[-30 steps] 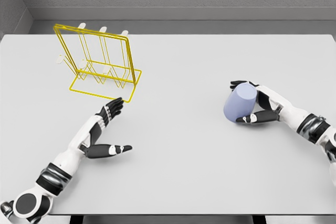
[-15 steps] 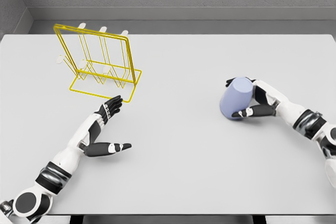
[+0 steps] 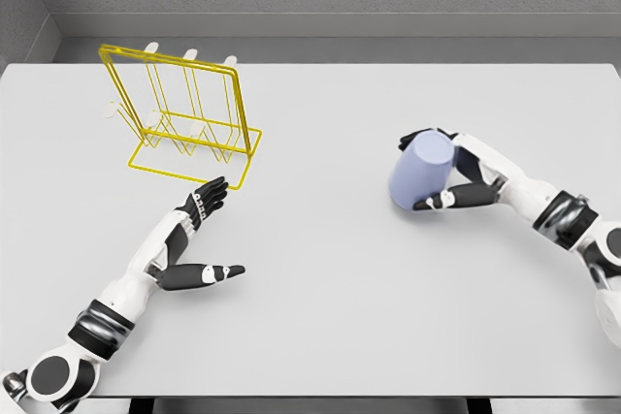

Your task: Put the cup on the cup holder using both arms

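Right robot hand (image 3: 448, 174) holds the pale blue cup (image 3: 419, 171), arm coming in from lower right across the grey surface (image 3: 340, 288). Cup is tilted, its closed end up and toward the robot hand, wider end down-left. Dark fingers (image 3: 415, 138) curl over the cup's top edge; thumb (image 3: 448, 200) presses along its lower side, so the grip wraps the cup from the right. Can't tell whether the cup's low edge touches the surface or sits just above it.

Left robot hand (image 3: 190, 239) lies low over the surface w/ nothing in it, fingers spread wide: four fingers stretched fwd, thumb splayed out to the right. Its arm enters from lower left.

Yellow wire cup holder (image 3: 182, 123) stands just beyond the left robot hand's fingertips, its base frame near them but apart. Rack is upright w/ a tall rectangular frame and several white-tipped pegs rising at the back. Holder is well apart from the right robot hand and cup, far to their left.
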Motion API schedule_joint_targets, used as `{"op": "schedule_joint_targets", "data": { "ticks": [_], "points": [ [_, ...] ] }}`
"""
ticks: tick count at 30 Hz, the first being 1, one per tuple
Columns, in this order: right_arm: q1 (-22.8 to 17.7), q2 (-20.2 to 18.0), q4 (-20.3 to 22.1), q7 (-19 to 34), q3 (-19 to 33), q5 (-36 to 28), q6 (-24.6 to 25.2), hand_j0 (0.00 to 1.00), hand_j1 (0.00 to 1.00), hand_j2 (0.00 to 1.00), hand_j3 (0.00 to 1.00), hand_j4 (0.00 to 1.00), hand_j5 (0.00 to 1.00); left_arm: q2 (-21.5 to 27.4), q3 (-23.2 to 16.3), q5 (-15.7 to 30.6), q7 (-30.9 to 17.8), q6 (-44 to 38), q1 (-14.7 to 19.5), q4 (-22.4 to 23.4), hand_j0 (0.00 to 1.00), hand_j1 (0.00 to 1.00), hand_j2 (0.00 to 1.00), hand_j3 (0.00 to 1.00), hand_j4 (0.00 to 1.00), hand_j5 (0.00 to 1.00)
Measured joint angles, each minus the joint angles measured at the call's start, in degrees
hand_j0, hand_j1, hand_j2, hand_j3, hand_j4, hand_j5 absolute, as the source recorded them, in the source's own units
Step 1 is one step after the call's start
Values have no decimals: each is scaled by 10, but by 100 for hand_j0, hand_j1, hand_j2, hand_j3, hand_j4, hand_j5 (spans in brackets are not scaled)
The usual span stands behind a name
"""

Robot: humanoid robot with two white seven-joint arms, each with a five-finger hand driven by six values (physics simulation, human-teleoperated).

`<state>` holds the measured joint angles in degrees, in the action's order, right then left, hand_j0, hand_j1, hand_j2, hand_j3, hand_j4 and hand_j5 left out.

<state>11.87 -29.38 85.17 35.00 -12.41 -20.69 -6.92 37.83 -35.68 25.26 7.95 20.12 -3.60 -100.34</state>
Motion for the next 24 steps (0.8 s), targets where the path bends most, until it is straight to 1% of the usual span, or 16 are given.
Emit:
{"op": "schedule_joint_targets", "data": {
  "ticks": [6,7,9,18,24],
  "points": [
    [2,7,53,0,-7,1,2,68,68,68,68,68,68,-1,0,0,1,0,-2,0,100,100,100,100,100,100],
    [4,8,60,0,-10,1,3,68,68,68,68,68,68,-2,0,-1,1,0,-3,0,100,100,100,100,100,100],
    [22,14,71,0,-22,1,3,67,67,67,67,67,67,-3,-1,-1,1,0,-3,0,100,100,100,100,100,100],
    [34,46,87,0,-68,16,3,67,67,67,67,67,67,-7,0,-2,1,-7,-1,0,100,100,100,100,100,100],
    [44,65,90,0,-96,22,4,67,67,67,67,67,67,-10,-1,-2,1,-9,-3,0,100,100,100,100,100,100]
  ]
}}
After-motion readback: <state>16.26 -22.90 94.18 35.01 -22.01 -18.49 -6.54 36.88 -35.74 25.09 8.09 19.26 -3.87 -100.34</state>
